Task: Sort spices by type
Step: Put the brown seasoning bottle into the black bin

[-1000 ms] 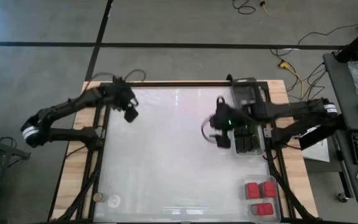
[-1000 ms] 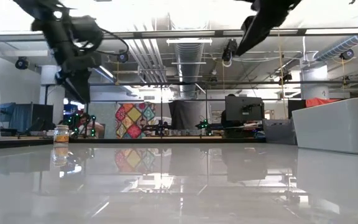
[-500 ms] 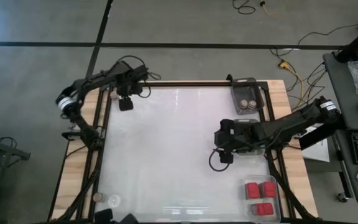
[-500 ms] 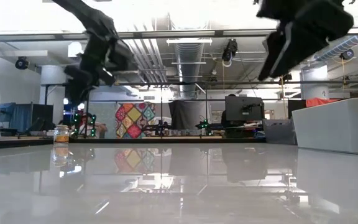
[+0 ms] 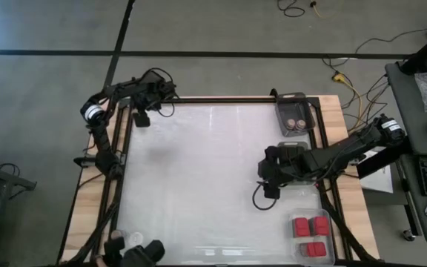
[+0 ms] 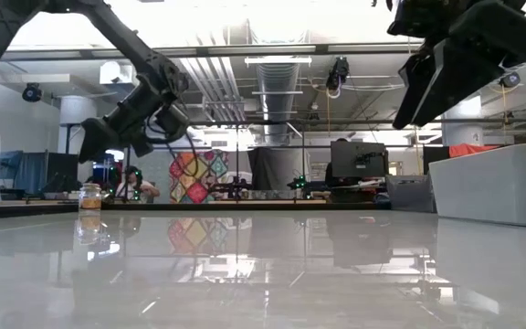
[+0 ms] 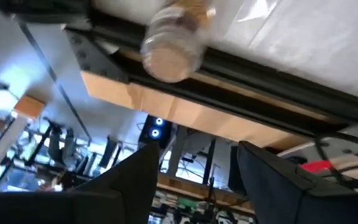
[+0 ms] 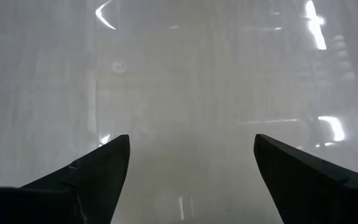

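At the bottom right of the high view, red blocks (image 5: 310, 236) sit in a clear tray (image 5: 330, 239) on the bench (image 5: 191, 178). Above them, the right gripper (image 5: 268, 191) hangs over the white top, jaws wide apart, holding nothing. Farther up, two round jars (image 5: 296, 124) sit in another tray (image 5: 282, 111). At the upper left, the left gripper (image 5: 141, 119) is by the bench edge, jaws apart, with a small jar (image 7: 174, 43) just ahead.

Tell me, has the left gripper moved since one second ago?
Yes. In the high view the left gripper went from over the white table toward its far left corner.
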Tool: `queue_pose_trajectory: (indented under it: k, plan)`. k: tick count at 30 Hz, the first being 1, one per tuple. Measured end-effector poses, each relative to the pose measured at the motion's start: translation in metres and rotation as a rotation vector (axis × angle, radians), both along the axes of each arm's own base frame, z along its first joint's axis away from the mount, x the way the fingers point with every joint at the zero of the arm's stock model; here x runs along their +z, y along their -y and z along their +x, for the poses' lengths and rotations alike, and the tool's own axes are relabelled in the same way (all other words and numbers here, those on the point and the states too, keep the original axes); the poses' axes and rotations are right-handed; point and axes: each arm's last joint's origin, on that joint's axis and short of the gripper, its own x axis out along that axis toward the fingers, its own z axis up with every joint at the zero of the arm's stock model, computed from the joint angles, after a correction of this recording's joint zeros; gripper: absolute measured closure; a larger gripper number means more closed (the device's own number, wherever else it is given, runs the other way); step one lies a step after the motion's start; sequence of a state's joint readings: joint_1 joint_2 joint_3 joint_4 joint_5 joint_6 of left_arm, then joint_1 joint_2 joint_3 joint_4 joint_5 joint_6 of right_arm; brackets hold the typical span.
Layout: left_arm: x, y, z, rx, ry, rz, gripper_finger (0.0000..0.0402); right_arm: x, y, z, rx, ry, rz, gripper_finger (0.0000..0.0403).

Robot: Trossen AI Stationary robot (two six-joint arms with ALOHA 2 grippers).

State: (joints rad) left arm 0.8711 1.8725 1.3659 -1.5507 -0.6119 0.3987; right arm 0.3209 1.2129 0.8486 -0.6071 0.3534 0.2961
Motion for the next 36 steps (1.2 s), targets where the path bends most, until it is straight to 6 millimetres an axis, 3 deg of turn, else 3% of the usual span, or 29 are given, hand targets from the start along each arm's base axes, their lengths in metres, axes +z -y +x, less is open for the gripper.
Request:
queue_pose_trajectory:
  k: [16,28,36]
  plan:
    - [-0.033,-0.041,-0.015,0.083,-0.080,0.012,0.0213,0.000,-0.014,-0.005,-0.029,0.019,0.045,0.0075]
    - [-0.057,-0.054,-0.021,0.154,-0.113,-0.095,0.0319,-0.001,-0.020,-0.009,-0.051,0.011,0.074,0.0089]
    - [-0.055,-0.052,-0.021,0.177,-0.094,-0.112,0.0383,-0.001,-0.020,-0.009,-0.052,0.012,0.074,0.0076]
